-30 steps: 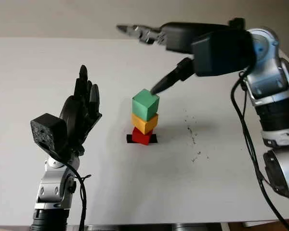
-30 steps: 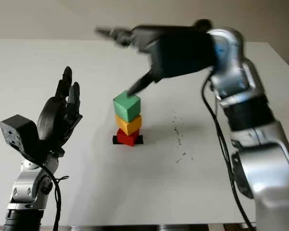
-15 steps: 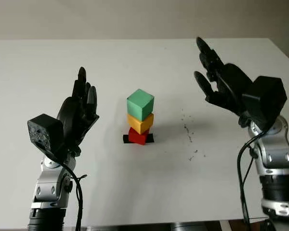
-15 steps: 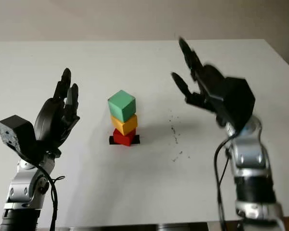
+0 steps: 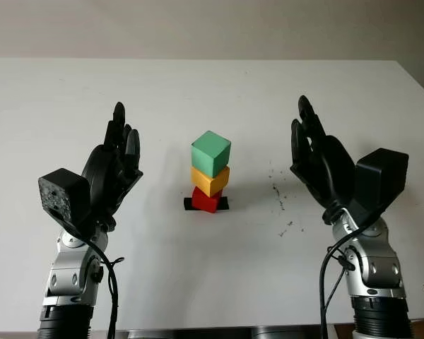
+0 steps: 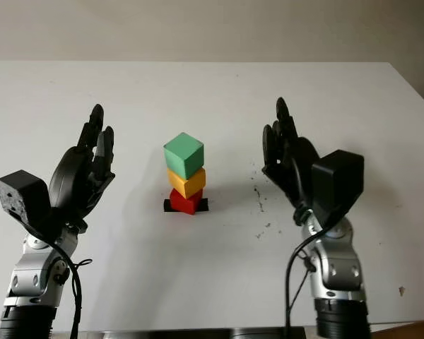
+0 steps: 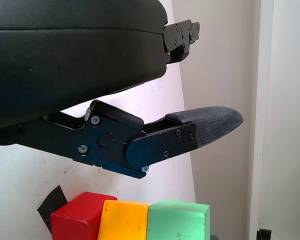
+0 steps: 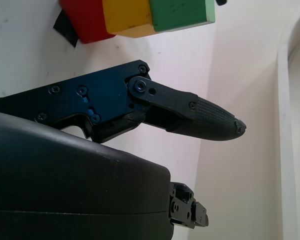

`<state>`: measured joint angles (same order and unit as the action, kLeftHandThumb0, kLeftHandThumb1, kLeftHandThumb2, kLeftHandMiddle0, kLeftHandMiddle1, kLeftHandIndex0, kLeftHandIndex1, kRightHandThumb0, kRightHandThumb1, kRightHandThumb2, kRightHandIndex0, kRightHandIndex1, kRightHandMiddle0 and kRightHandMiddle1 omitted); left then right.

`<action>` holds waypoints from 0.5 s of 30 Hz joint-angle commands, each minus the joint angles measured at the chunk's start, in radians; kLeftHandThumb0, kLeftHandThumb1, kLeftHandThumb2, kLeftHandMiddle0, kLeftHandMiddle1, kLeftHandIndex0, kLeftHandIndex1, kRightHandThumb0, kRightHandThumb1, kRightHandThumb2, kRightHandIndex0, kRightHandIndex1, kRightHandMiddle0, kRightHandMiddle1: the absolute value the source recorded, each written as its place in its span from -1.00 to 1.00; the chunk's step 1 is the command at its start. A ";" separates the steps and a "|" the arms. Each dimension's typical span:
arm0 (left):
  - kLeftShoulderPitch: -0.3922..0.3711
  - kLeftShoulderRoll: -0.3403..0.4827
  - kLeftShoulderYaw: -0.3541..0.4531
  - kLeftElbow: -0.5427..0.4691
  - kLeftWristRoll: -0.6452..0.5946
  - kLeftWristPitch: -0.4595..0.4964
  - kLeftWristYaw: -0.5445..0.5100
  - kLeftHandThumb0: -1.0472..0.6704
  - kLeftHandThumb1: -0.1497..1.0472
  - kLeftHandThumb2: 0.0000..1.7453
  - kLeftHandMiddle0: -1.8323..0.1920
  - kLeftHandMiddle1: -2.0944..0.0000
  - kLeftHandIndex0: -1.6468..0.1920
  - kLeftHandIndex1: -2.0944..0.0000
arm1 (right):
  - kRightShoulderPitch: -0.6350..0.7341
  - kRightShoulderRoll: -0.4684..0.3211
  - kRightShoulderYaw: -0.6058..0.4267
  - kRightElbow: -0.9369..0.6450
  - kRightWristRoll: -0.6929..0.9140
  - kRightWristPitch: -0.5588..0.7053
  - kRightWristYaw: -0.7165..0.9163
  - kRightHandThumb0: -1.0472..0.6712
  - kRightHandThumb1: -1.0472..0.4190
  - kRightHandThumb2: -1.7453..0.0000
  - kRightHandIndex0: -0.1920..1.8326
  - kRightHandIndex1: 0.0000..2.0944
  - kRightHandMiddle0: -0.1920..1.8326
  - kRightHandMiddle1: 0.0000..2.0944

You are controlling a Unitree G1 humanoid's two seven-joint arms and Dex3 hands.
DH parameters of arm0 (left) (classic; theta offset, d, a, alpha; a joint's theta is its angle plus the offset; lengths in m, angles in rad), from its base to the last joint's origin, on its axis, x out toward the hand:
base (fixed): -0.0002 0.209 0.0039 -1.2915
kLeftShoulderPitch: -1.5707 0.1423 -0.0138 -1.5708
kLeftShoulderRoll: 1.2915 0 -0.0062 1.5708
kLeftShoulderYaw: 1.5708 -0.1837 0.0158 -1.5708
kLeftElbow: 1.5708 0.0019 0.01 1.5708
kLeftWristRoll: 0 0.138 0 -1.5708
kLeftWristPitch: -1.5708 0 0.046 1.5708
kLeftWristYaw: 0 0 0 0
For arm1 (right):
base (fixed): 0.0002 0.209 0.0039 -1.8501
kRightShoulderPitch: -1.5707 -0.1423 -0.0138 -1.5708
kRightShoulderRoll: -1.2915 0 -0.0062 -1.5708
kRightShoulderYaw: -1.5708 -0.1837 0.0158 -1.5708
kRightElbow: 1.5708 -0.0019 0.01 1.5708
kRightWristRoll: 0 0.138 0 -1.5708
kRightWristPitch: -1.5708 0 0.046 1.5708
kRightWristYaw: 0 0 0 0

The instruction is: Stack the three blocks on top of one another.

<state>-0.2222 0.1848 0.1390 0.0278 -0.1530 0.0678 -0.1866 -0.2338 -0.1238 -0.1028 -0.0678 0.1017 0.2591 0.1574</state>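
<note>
Since a second earlier the right hand [image 5: 324, 169] had swung away from above the stack, where one finger had been near the green block [image 5: 211, 153], and had come down to the right side of the table [image 5: 71, 92], raised with its palm toward the blocks; the stack itself had kept its place. The right hand was open and held nothing. The left hand [image 5: 113, 166] was likewise open and empty, raised on the left side of the table, well apart from the blocks. Near the middle of the table the red block [image 5: 206, 200] sat on a small black marker [image 5: 189, 204], the yellow block [image 5: 210, 180] on the red one, and the green block on top, each turned a little against the one beneath. Judged from this, the stacking looked complete and the step in hand was the retreat after the last release. The next move seemed to call for nothing more than keeping both hands clear of the tower, since its twisted tiers might topple at a light touch.
</note>
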 commanded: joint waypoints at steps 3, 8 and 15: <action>-0.003 -0.005 0.002 0.004 -0.010 -0.008 -0.002 -0.67 1.00 -0.21 1.00 0.97 0.99 0.96 | 0.016 0.029 0.017 -0.049 0.009 0.024 -0.029 -0.67 -1.00 0.13 -1.00 -1.00 -1.00 -1.00; 0.006 -0.007 0.001 -0.008 -0.013 -0.003 0.000 -0.67 1.00 -0.20 1.00 0.96 0.99 0.96 | 0.044 0.053 0.039 -0.079 0.010 0.038 -0.048 -0.68 -1.00 0.15 -1.00 -1.00 -1.00 -1.00; 0.024 -0.003 -0.003 -0.034 -0.012 0.004 -0.004 -0.66 1.00 -0.19 1.00 0.96 1.00 0.96 | 0.076 0.063 0.066 -0.094 0.002 0.054 -0.061 -0.67 -1.00 0.14 -1.00 -1.00 -1.00 -1.00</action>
<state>-0.2164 0.1818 0.1368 0.0143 -0.1618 0.0720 -0.1874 -0.1637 -0.0613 -0.0375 -0.1316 0.1040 0.3066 0.0984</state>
